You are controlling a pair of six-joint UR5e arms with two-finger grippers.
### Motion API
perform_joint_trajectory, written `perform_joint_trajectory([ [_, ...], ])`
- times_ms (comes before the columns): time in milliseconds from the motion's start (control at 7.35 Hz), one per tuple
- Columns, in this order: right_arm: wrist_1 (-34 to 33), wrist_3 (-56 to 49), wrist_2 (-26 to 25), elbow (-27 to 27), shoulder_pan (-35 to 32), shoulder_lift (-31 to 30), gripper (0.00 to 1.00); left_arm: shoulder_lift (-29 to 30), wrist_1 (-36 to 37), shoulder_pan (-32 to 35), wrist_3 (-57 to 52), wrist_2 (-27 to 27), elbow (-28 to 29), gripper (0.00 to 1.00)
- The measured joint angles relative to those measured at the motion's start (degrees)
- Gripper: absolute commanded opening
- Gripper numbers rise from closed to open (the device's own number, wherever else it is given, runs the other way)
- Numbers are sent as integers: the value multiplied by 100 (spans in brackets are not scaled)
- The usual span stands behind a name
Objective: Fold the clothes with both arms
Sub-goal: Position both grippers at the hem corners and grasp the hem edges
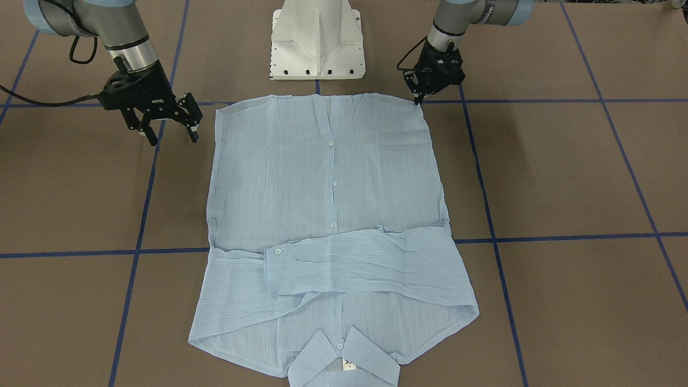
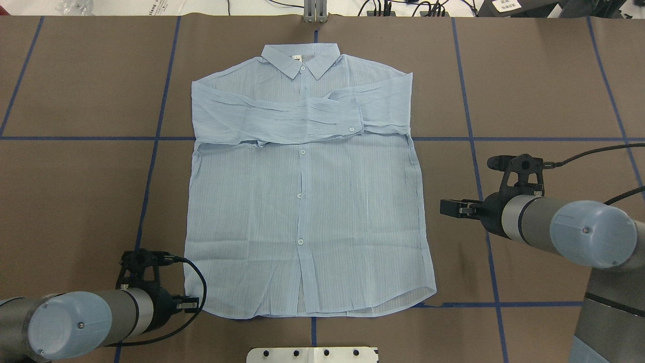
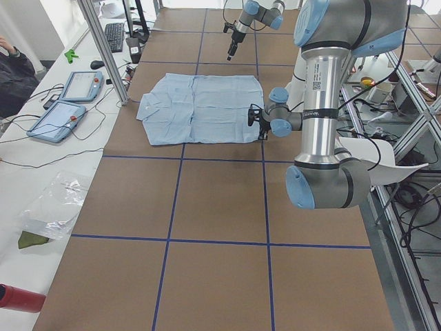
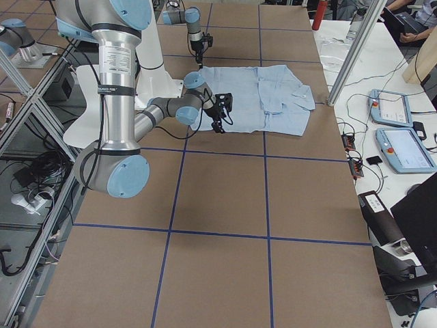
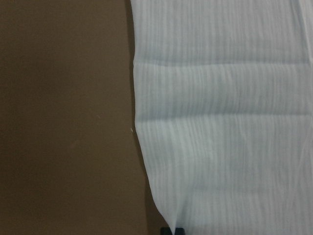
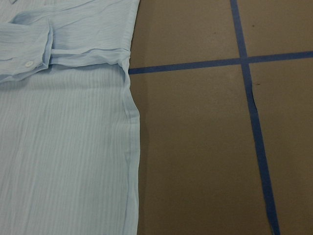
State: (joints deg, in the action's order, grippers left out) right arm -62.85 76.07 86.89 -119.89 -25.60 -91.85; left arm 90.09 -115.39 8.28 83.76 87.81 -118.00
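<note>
**Item:** light blue striped shirt point(image 1: 322, 177), lying flat and buttoned side up at the middle of the table point(image 1: 564, 172). Its collar point(image 1: 344, 360) was toward the operators' edge and its hem toward the robot's white pedestal point(image 1: 317, 43). Both sleeves point(image 1: 365, 263) were crossed over the chest.

**Left gripper** point(image 1: 418, 98): down at the hem's left corner, fingertips drawn together. The wrist view showed the cloth edge running into them, so it appeared pinched on that corner.

**Right gripper** point(image 1: 173, 137): fingers spread and holding nothing, hovering just beside the shirt's right side edge, off the cloth.

**Step in hand (judged):** sleeves done; taking hold of the hem for the lengthwise fold, with only one corner secured.

**Next move calls for:** the right gripper to drop onto the free hem corner point(image 1: 220, 110) and close. Both arms should then lift evenly and carry the hem toward the collar, since the thin fabric would likely sag or skew.
</note>
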Motion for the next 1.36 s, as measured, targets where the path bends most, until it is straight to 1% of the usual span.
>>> perform_joint_trajectory([
  [272,1,265,-189,-17,218,-32,100,73,-9,11,2,-8,-3,0],
  [544,1,611,-558,-34,677,-193,98,131,-23,15,8,-33,-1,0],
  [680,-4,837,-854,-39,996,-291,89,140,-28,14,11,-49,0,0],
  [952,-52,1206,-1499,-38,1660,-351,54,142,-35,8,17,-115,0,0],
  [1088,-85,1315,-1663,-33,1885,-354,50,143,-36,5,17,-185,-2,0],
  [1360,-253,1522,-1823,-10,2187,-312,48,171,-44,-24,20,-267,-7,0],
])
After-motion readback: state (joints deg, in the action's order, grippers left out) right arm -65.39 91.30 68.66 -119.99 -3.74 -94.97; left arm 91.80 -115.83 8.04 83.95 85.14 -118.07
